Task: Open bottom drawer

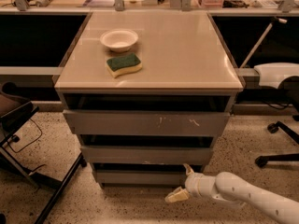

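Camera view: the plain grey bottom drawer (140,177) (narrowest front) has the tool (178,183), jaws apart, at its right end.

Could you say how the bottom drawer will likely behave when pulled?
The bottom drawer has a flat, handleless front, so it may be slippery to grip. The open gripper sits at its right end; an off-centre pull might skew it.

we see the bowl (119,39) on the table (187,55), toward its left rear, with the sponge (124,65) just before it. under the top three drawers stack; the bottom drawer (140,177) lies lowest, and our gripper (181,183) sits before its right end, jaws spread.
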You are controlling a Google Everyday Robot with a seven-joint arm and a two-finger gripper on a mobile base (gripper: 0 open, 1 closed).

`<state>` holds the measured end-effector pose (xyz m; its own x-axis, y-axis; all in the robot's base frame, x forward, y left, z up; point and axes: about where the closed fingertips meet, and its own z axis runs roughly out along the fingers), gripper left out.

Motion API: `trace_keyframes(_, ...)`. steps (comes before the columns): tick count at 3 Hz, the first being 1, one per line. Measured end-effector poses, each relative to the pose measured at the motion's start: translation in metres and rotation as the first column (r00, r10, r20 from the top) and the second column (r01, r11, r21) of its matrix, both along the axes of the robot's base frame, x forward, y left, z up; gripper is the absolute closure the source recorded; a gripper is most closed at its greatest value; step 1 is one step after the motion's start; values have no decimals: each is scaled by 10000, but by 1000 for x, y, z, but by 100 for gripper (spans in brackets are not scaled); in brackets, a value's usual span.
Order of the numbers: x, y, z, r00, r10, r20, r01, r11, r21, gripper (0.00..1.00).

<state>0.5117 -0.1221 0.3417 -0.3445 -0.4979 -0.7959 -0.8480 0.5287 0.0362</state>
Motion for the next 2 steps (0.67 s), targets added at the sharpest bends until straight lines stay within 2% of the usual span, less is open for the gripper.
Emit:
trace_keyframes(1, 15, -11, -6, 9974, -654, 299, 665, 9972, -348, 0)
trace_keyframes(2, 15, -11, -7, 9974, -652, 298, 662, 9972, -348, 0)
